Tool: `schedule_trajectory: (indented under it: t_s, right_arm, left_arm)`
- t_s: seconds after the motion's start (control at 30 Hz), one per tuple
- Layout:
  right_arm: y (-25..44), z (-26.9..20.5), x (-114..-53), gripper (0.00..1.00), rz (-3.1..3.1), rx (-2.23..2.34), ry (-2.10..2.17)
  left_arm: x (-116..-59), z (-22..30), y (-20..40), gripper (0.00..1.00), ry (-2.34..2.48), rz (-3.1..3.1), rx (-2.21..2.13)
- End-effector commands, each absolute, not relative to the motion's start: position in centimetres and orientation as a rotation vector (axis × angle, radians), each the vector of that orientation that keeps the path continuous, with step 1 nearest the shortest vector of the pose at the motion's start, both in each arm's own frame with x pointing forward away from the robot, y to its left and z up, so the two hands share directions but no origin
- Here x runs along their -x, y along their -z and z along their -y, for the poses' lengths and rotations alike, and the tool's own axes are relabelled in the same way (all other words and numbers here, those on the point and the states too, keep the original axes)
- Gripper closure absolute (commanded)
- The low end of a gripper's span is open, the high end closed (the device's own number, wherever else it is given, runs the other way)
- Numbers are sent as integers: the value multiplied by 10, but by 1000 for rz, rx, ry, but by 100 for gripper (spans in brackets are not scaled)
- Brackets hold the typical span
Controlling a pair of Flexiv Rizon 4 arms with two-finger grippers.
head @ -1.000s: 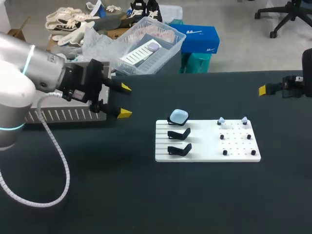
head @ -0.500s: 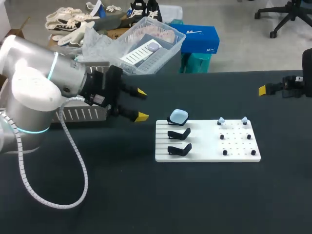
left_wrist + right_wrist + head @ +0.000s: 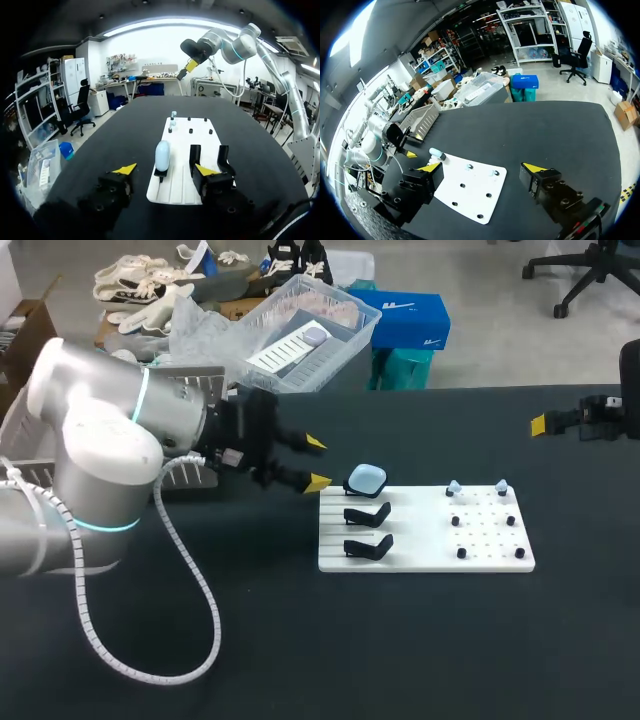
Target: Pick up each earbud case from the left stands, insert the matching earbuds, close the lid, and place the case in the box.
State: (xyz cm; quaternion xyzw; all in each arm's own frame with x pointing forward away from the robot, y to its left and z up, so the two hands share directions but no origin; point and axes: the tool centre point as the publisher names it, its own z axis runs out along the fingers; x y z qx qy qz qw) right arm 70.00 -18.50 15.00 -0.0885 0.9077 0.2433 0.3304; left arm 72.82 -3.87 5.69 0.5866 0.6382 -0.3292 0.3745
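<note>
Smooth, rounded pale-blue earbud case [image 3: 366, 478] sits at ten o'clock on a flat white board [image 3: 420, 535]. Left jaws and right jaws stand apart.

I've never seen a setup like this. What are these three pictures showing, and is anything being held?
This is a robot with two arms at a black table. One picture looks down from above; the two round ones come from cameras on each wrist, looking along yellow-tipped fingers. On the table lies a white board with black stands; one carries a blue earbud case, and two earbuds sit at the board's other end. The left gripper is open, close to the case. The right gripper, also open, is well away from the board. Nothing is held.
</note>
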Motion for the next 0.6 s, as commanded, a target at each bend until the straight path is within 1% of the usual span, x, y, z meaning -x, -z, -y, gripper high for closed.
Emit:
schedule_trajectory:
  t_s: [0.03, 0.07, 0.13, 0.2, 0.27, 0.33, 0.37, 0.47, 0.5, 0.6]
  right_arm:
    - [-150, 185, -700, 0, -2374, 231, -636]
    - [-150, 185, -700, 0, -2374, 231, -636]
    - [-150, 185, -700, 0, -2374, 231, -636]
    - [-150, 185, -700, 0, -2374, 231, -636]
    - [-150, 185, -700, 0, -2374, 231, -636]
    - [-150, 185, -700, 0, -2374, 231, -636]
    - [-150, 185, -700, 0, -2374, 231, -636]
    - [-150, 185, -700, 0, -2374, 231, -636]
    - [-150, 185, -700, 0, -2374, 231, -636]
    - [-150, 185, -700, 0, -2374, 231, -636]
  left_arm:
    - [-729, 45, -49, 42, 848, -1623, -1491]
    - [-728, 47, -48, 39, 849, -1623, -1489]
    - [-727, 50, -46, 30, 855, -1622, -1487]
    - [-726, 54, -43, 43, 859, -1620, -1491]
    - [-726, 57, -40, 44, 862, -1616, -1496]
    - [-726, 60, -39, 38, 867, -1609, -1501]
    - [-727, 61, -38, 38, 870, -1609, -1502]
    - [-729, 64, -37, 42, 881, -1601, -1504]
    - [-729, 65, -37, 45, 884, -1599, -1505]
    - [-731, 69, -34, 48, 889, -1597, -1506]
